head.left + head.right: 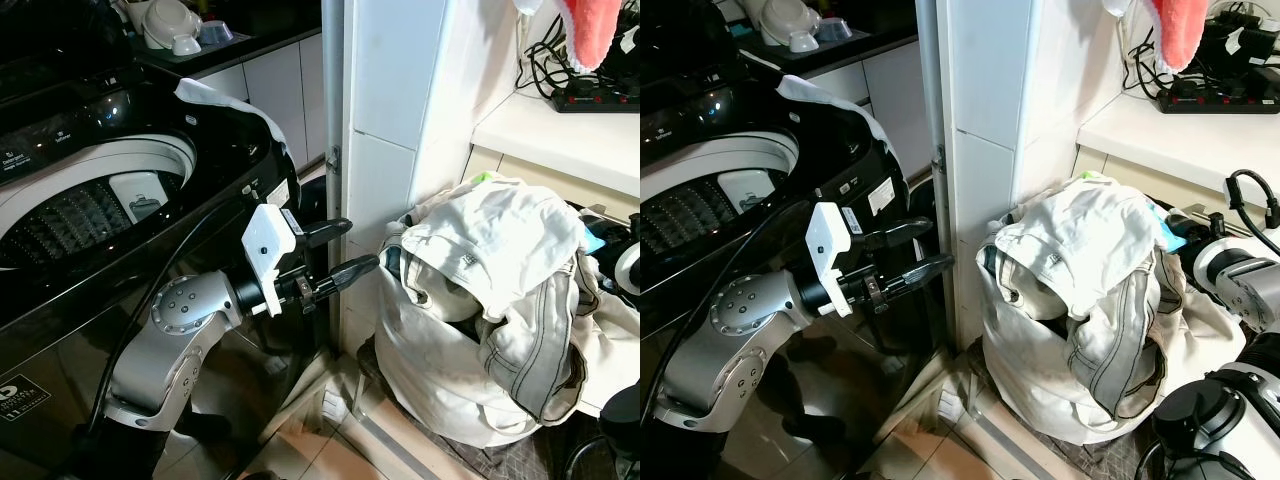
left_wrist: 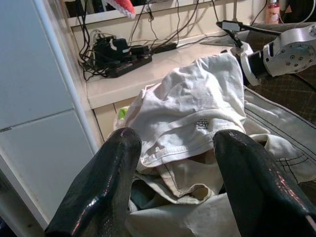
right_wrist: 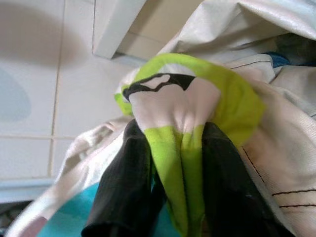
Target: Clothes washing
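One top-loading washing machine [image 1: 110, 190] stands at the robot's left with its lid up and its drum showing. One white cloth [image 1: 215, 98] lies over the machine's back corner. To the right, against the tiled wall, sits one pale laundry bag [image 1: 440, 385] heaped with clothes, a white garment [image 1: 490, 240] draped across the top.

The left gripper [image 1: 345, 248] reaches toward the bag, its two black fingers [image 2: 106, 182] spread apart with nothing between them, the tips just beside the bag's near edge. The right gripper [image 3: 173, 182] is at the far side of the heap, its two fingers pinched on one lime-green and white garment [image 3: 190, 108], which bulges up between them among the pale clothes.

Above the bag, one white desk [image 1: 560, 135] carries one black power strip [image 1: 595, 98] with tangled cables, and one pink cloth [image 1: 590, 30] hangs over it.
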Controlling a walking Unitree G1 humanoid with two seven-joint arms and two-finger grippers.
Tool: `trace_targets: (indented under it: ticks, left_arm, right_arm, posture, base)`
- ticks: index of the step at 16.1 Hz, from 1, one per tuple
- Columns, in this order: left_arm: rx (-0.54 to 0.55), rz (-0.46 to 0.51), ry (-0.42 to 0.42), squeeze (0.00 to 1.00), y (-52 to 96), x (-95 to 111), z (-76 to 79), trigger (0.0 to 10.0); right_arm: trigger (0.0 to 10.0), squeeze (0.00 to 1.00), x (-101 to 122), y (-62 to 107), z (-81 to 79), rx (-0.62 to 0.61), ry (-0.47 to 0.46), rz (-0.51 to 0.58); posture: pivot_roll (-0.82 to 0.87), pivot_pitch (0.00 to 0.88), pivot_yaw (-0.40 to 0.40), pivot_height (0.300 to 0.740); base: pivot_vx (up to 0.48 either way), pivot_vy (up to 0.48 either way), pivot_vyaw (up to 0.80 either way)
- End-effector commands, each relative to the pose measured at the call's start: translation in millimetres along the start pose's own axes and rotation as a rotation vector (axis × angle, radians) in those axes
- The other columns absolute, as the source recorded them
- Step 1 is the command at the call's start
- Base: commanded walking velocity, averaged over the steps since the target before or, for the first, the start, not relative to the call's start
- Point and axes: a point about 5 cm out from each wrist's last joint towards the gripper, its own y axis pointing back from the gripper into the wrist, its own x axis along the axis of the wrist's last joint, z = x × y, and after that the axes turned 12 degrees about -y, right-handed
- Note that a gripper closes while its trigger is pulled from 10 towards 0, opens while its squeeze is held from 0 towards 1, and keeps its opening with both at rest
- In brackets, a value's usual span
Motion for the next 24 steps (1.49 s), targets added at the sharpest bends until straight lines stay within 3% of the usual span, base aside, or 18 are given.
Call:
trace_targets:
  ticks: [1, 4, 6, 7, 8, 9, 10, 11, 12, 14, 15, 17, 20, 21, 24]
  left_arm:
    - [0.002, -0.010, -0.019, 0.00, 1.0, 1.8, -2.0, 10.0]
    - [0.021, -0.011, -0.031, 0.00, 1.9, 2.1, -4.2, 10.0]
    - [0.032, -0.010, -0.040, 0.00, 2.0, 2.0, -6.4, 10.0]
    - [0.040, -0.007, -0.045, 0.00, 1.6, 2.2, -8.0, 10.0]
    - [0.054, -0.001, -0.052, 0.00, 1.1, 3.0, -9.6, 10.0]
    - [0.109, 0.015, -0.078, 0.00, -1.3, 6.0, -17.3, 10.0]
    - [0.136, 0.025, -0.093, 0.00, -2.5, 8.5, -21.8, 10.0]
    - [0.170, 0.049, -0.102, 0.00, -5.1, 13.9, -28.1, 10.0]
    - [0.219, 0.103, -0.087, 0.00, -10.3, 24.4, -37.3, 10.0]
    - [0.256, 0.183, -0.018, 0.00, -16.7, 35.8, -44.1, 10.0]
    - [0.246, 0.205, 0.011, 1.00, -19.4, 38.5, -43.9, 10.0]
    - [0.194, 0.215, 0.026, 1.00, -23.4, 39.2, -37.7, 10.0]
    - [0.169, 0.211, 0.010, 1.00, -25.8, 38.8, -33.9, 10.0]
    - [0.122, 0.237, 0.049, 1.00, -30.7, 39.4, -25.9, 10.0]
    - [0.120, 0.234, 0.051, 1.00, -35.9, 38.9, -22.8, 10.0]
  right_arm:
    - [0.0, 0.00, 5.1, 4.1, -18.6, 0.060, -0.007, 0.027]
    - [0.0, 0.00, 16.3, 17.1, -51.7, 0.132, 0.075, 0.114]
    - [0.0, 0.00, 20.5, 29.6, -85.0, 0.230, 0.213, 0.186]
    - [0.0, 0.00, 17.4, 42.9, -119.2, 0.378, 0.282, 0.214]
    - [0.0, 0.00, 10.2, 52.5, -143.3, 0.494, 0.304, 0.202]
    - [0.0, 0.00, -15.1, 72.0, -186.4, 0.701, 0.395, 0.127]
    - [0.0, 0.00, -29.2, 77.9, -199.1, 0.759, 0.447, 0.081]
    - [0.0, 0.00, -51.6, 76.7, -205.6, 0.752, 0.555, 0.015]
    - [0.0, 0.00, -90.5, 69.8, -203.7, 0.704, 0.753, -0.095]
    - [0.0, 0.00, -131.9, 64.6, -199.5, 0.764, 0.765, -0.260]
    - [0.0, 0.00, -150.1, 64.8, -199.8, 0.796, 0.762, -0.328]
    - [0.0, 0.00, -173.1, 71.2, -209.6, 0.876, 0.677, -0.434]
    - [0.0, 0.00, -178.3, 74.5, -217.6, 0.923, 0.568, -0.487]
    - [0.0, 0.00, -182.2, 74.7, -219.0, 0.938, 0.521, -0.519]
    - [0.0, 0.00, -188.8, 74.8, -213.9, 0.931, 0.517, -0.547]
  posture:
    - [-0.01, 0.000, 0.059, 0.740]
    - [-0.01, 0.000, 0.059, 0.740]
    - [-0.01, 0.000, 0.053, 0.740]
    - [-0.01, 0.000, 0.053, 0.740]
    - [-0.01, 0.000, 0.053, 0.740]
    - [-0.02, 0.000, 0.055, 0.740]
    - [-0.02, 0.000, 0.054, 0.740]
    - [-0.03, 0.000, 0.049, 0.740]
    - [-0.03, 0.000, 0.043, 0.740]
    - [-0.02, 0.000, 0.035, 0.740]
    - [-0.01, 0.000, 0.024, 0.740]
    - [-0.01, 0.000, 0.011, 0.740]
    - [-0.01, 0.000, 0.005, 0.740]
    - [-0.01, 0.000, 0.002, 0.740]
    - [-0.02, 0.000, 0.005, 0.740]
  base:
    - [0.000, 0.000, 0.00]
    - [0.000, 0.000, 0.00]
    - [0.000, 0.000, 0.00]
    - [0.000, 0.000, 0.00]
    - [0.000, 0.000, 0.00]
    - [0.000, 0.000, 0.00]
    - [0.000, 0.000, 0.00]
    - [0.000, 0.000, 0.00]
    - [0.000, 0.000, 0.00]
    - [0.000, 0.000, 0.00]
    - [0.000, 0.000, 0.00]
    - [0.000, 0.000, 0.00]
    - [0.000, 0.000, 0.00]
    - [0.000, 0.000, 0.00]
    - [0.000, 0.000, 0.00]
